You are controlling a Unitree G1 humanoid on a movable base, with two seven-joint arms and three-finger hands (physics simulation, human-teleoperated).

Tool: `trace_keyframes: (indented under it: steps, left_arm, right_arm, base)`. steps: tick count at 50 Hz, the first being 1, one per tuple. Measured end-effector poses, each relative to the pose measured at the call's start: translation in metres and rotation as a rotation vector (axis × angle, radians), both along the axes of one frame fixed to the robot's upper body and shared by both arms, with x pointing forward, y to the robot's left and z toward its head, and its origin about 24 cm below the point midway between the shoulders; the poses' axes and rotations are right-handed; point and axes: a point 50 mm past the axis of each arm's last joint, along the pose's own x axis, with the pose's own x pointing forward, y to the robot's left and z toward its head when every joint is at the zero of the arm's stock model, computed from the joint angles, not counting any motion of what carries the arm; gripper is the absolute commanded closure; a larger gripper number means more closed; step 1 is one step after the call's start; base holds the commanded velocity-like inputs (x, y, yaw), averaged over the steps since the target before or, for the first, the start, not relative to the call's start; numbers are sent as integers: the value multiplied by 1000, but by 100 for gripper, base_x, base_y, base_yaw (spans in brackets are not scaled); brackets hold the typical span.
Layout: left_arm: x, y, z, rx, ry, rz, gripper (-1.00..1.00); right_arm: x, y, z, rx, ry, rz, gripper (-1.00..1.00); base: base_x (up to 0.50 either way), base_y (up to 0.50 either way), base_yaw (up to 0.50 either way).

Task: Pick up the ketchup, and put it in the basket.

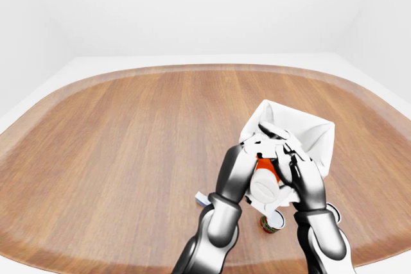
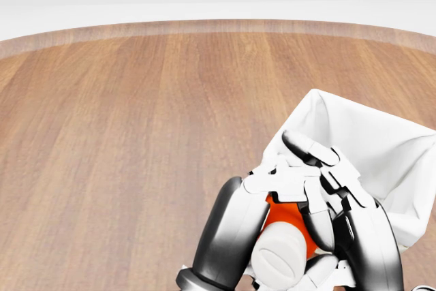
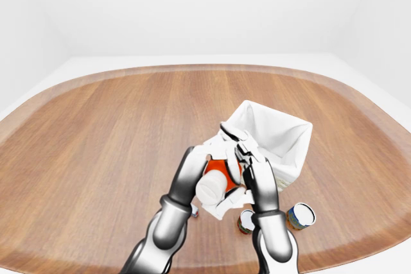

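Both hands' fingers (image 2: 300,182) clasp ketchup (image 2: 289,219) — beside basket (image 2: 381,148)

Rounded wooden table (image 1: 115,158), white basket (image 3: 276,134) standing on it, two cans (image 3: 300,215) beside it

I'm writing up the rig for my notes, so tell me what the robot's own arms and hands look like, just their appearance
Both arms are smooth, rounded shells shaded glossy black to silver-grey, built in segments with dark ring joints. The left hand has white, blocky finger links; the right hand has dark grey to black fingers with white segments. No cables, sleeves or printed markings show.
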Motion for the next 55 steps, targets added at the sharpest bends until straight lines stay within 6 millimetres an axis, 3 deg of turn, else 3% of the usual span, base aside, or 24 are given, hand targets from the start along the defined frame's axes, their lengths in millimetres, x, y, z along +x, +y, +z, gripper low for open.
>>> trace_keyframes:
  steps: [1, 2, 32, 42, 55]
  left_arm:
    - [0, -1, 0, -1, 2, -4, -27]
    - [-1, -1, 0, -2, 2, -8, -100]
    - [-8, 10, 13, -29, -54, -14, -100]
    - [-7, 34, 20, -33, -87, 44, -100]
    - [5, 82, 15, -16, -68, 195, -100]
  right_arm:
    - [0, 0, 0, 0, 0, 1, 100]
    - [0, 0, 0, 1, 1, 3, 100]
    - [2, 2, -7, -41, 30, 4, 100]
    - [2, 2, -7, -49, 32, 4, 100]
    - [2, 3, -7, -54, 31, 4, 100]
  base:
    - [0, 0, 0]
    - [0, 0, 0]
    - [0, 0, 0]
    - [0, 0, 0]
    - [0, 0, 0]
